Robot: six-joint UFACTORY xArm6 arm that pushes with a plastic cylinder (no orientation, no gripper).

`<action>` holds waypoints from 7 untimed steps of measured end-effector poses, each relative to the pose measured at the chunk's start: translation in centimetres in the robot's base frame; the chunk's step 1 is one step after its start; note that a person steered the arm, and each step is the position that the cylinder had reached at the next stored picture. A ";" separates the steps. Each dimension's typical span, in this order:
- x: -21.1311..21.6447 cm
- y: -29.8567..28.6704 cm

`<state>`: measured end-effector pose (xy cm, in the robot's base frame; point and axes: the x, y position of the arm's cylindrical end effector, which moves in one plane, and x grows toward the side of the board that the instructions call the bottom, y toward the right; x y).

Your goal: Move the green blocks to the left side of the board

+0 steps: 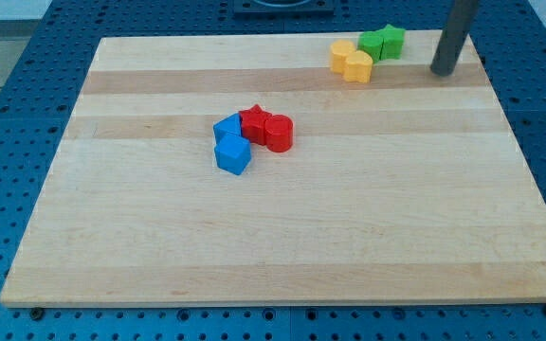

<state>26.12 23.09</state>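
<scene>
Tip (442, 71): lower end of the dark rod, resting on the board near the view's top right corner, touching no block.
Green blocks (382, 43): two, pressed together, just to the view's left of the tip and apart from it, near the board's top edge.
Yellow blocks (350, 60): two, touching the green pair on its left.
Red blocks (267, 127): a star-like piece and a cylinder, well left of the tip, lower down.
Blue blocks (230, 145): two, touching the red pair's left.
Board (349, 237): pale wood.
</scene>
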 end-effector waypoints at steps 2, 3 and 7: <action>-5.8 2.2; -5.2 -2.8; -1.0 -19.3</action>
<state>25.16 3.79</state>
